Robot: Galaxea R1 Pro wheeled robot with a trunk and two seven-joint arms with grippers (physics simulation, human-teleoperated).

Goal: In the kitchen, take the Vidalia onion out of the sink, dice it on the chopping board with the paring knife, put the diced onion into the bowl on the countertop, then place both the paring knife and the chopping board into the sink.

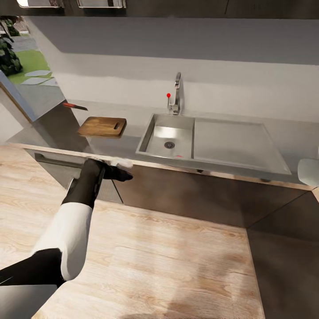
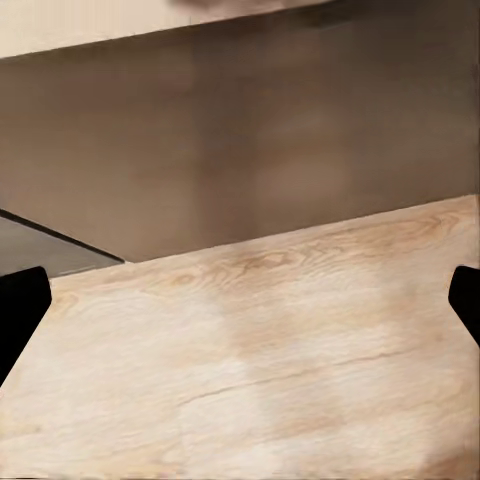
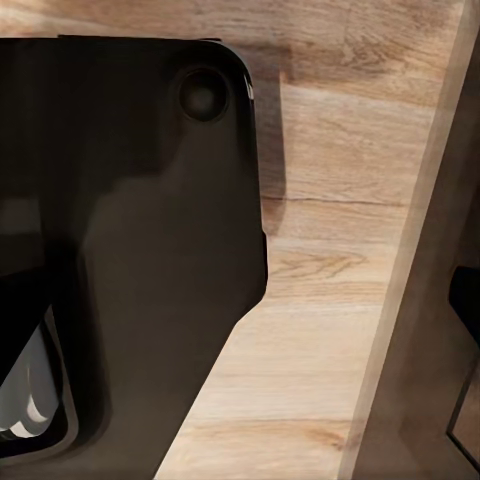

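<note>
The sink [image 1: 156, 133] is set in the grey countertop [image 1: 133, 144], with its tap [image 1: 177, 94] behind. A small pinkish-red bit, seemingly the Vidalia onion [image 1: 179, 156], shows low against the basin's near wall, mostly hidden. To the left of the sink lies the brown chopping board [image 1: 102, 126], and farther back left is the red-handled paring knife [image 1: 74, 105]. The pale bowl [image 1: 309, 171] is cut off at the right edge. My left gripper [image 1: 120, 173] hangs in front of the counter's front edge, below the board; its dark fingertips [image 2: 20, 310] stand wide apart, empty, over floor.
A flat draining area [image 1: 235, 141] lies to the right of the basin. Dark cabinets [image 1: 186, 195] and a drawer with a bar handle [image 1: 55, 160] run under the worktop. The wooden floor [image 1: 168, 261] spreads in front. My own dark base [image 3: 120, 250] shows in the right wrist view.
</note>
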